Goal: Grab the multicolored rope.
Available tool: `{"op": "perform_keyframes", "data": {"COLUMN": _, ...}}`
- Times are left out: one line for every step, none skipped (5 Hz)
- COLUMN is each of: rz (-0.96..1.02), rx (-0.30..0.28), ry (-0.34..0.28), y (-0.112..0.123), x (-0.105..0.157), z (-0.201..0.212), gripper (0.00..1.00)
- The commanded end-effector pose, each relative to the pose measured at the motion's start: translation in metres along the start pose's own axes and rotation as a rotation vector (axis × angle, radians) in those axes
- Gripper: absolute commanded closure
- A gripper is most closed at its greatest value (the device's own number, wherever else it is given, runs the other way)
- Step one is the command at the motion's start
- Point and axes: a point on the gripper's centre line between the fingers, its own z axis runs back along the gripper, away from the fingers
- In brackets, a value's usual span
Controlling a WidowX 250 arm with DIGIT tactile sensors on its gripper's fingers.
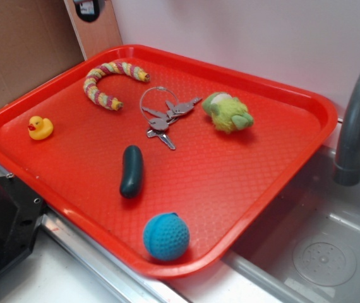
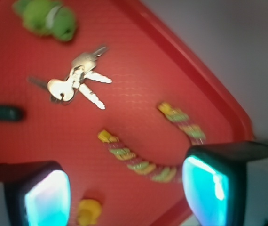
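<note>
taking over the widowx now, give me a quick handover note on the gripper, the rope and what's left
Gripper: open and empty, fingers spread wide, hovering above the tray; it is only just visible at the top edge of the exterior view.
Multicolored rope: lies bent in a hook at the far left corner of the red tray, untouched. In the wrist view its bend sits roughly between the fingers, but the gripper is above it, not on it.
Nearby: keys lie just right of the rope, apart from it; yellow duck sits near the tray's left edge.
Done: rough positioning over the rope.
Left: descend, close on the rope, lift.
</note>
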Motion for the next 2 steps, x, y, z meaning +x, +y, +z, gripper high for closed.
{"op": "perform_keyframes", "data": {"rz": -0.315, "rx": 0.089, "ry": 0.05, "y": -0.007, "x": 0.0244, "z": -0.0029, "gripper": 0.0}}
{"op": "perform_keyframes", "data": {"rz": -0.339, "rx": 0.127, "ry": 0.076, "y": -0.0092, "x": 0.0309, "z": -0.0075, "gripper": 0.0}}
